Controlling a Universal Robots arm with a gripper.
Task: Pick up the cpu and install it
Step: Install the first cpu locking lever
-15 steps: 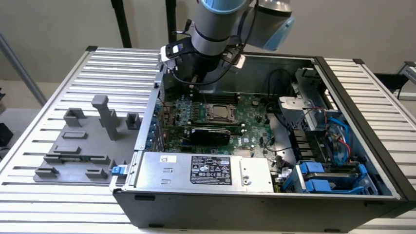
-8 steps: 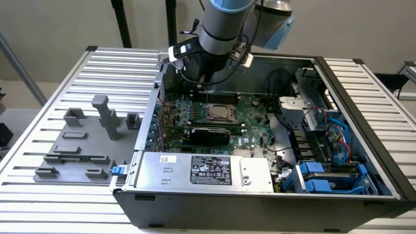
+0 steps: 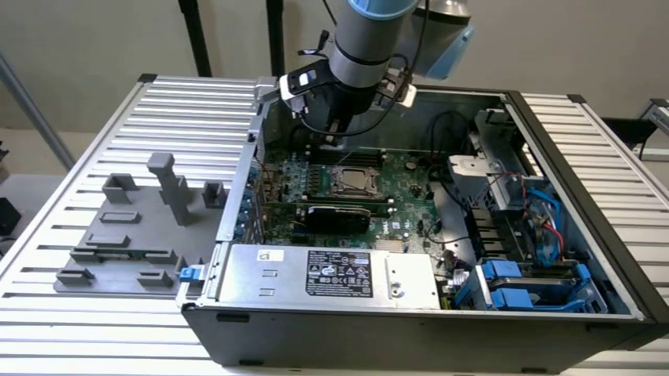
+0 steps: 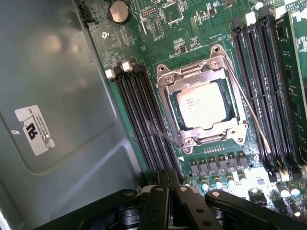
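In the exterior view the arm reaches down from the top centre of the frame into the open computer case (image 3: 585, 258), and its pincer (image 3: 337, 135) hangs just above the far edge of the green motherboard (image 3: 403, 207). The pincer (image 4: 168, 184) is clenched with its fingers pressed together and nothing between them. The cpu (image 3: 353, 179) lies flat in its socket near the middle of the motherboard, close below the pincer but not touching it. In the wrist view the cpu (image 4: 201, 105) shows right of centre, its silver top framed by the metal socket bracket (image 4: 192, 79), with black memory slots (image 4: 144, 120) running on either side of it. A silver box with a black label (image 3: 329, 274) fills the near side of the case. On the slatted counter (image 3: 136, 110), at the left of the exterior view, sits a grey fixture tray (image 3: 131, 235) with upright holders, close beside the case.
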